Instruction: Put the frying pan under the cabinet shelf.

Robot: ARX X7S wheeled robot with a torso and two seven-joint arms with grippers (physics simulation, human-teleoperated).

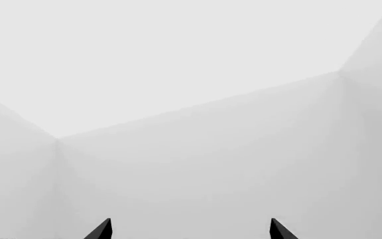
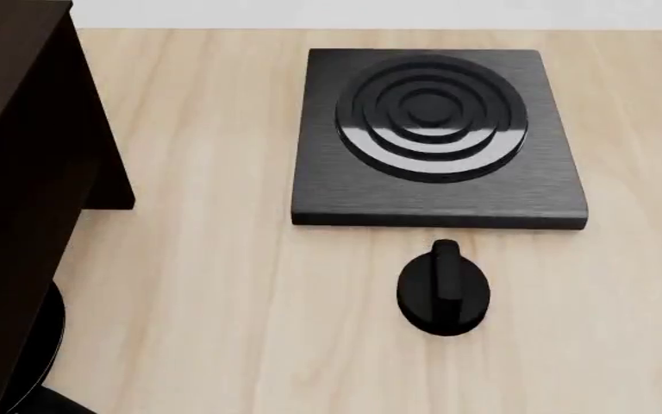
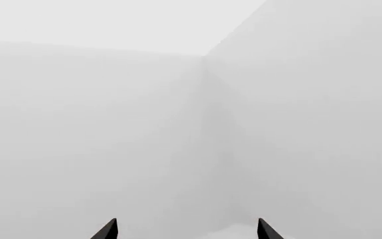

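In the head view the dark brown cabinet shelf (image 2: 21, 129) fills the left edge. A curved black sliver with a thin pale rim, the frying pan (image 2: 44, 341), pokes out from beneath the cabinet at the lower left; the rest of the pan is hidden. Neither arm shows in the head view. My left gripper (image 1: 191, 230) is open, its two dark fingertips far apart with only blank white walls ahead. My right gripper (image 3: 187, 230) is likewise open and faces a white wall corner, holding nothing.
On the light wooden tabletop (image 2: 216, 285) a square black burner plate (image 2: 538, 194) with concentric rings lies at the back right. A small round black knob (image 2: 443, 291) sits just in front of it. A white wall runs behind the table.
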